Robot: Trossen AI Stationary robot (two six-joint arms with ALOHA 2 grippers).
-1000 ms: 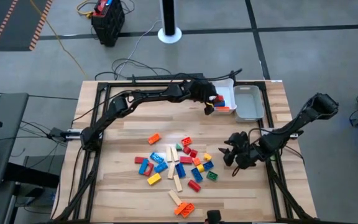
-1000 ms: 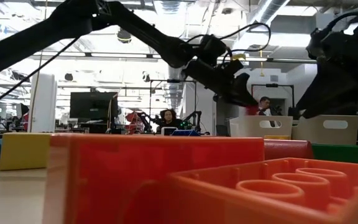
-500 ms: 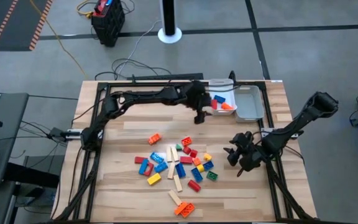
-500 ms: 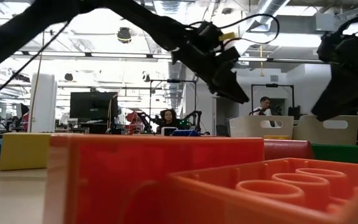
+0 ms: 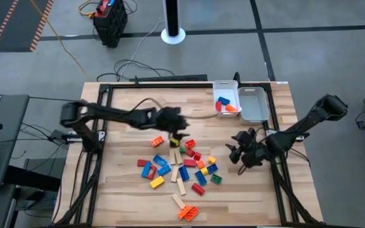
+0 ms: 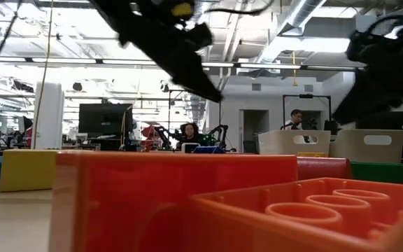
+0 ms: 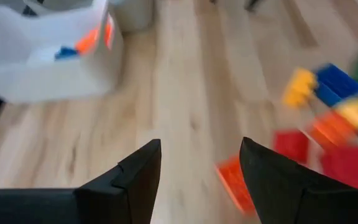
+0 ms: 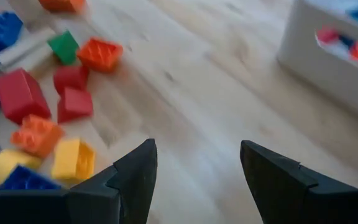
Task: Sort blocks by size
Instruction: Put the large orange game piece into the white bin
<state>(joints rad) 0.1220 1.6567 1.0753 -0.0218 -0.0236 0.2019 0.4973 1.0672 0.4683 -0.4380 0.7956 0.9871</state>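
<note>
**Blocks in a loose heap, two trays at the far edge**

No brand, label or writing can be read on anything here.

The blocks [image 5: 184,166] lie in a loose heap at the middle of the wooden bench [image 5: 125,183]. They are red, blue, orange, yellow and green, and about five pale wooden bars [image 5: 179,185] lie among them. I cannot count the small ones exactly.

A white tray and a grey tray stand side by side at the far edge. The smaller tray [image 5: 225,101] holds a few blocks, blue, red and orange. The larger tray [image 5: 254,104] is just beside it.

The left gripper [image 5: 177,123] is above the far side of the heap; its fingers [image 7: 135,180] are spread, with nothing between them. The right gripper [image 5: 238,152] is to the right of the heap, near the bench edge, also spread and holding nothing.
</note>
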